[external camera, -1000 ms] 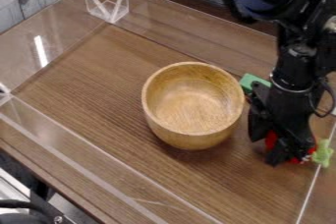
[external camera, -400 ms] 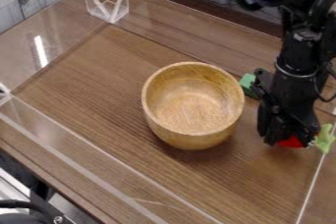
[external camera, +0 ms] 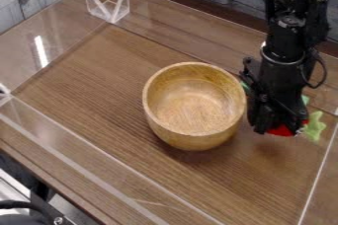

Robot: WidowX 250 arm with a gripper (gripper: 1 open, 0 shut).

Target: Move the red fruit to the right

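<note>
Red fruit (external camera: 280,127) sits pinched in the black gripper (external camera: 275,125), jaws clamped on it, lower right of frame just beside the wooden bowl (external camera: 195,104). The grip looks shallow, so a quick sideways swing could probably pop it loose.

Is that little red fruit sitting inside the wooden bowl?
No, the red fruit is outside the wooden bowl, to its right, clamped in the gripper.

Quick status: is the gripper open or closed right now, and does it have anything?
Gripper: closed on the red fruit, beside the wooden bowl.
</note>
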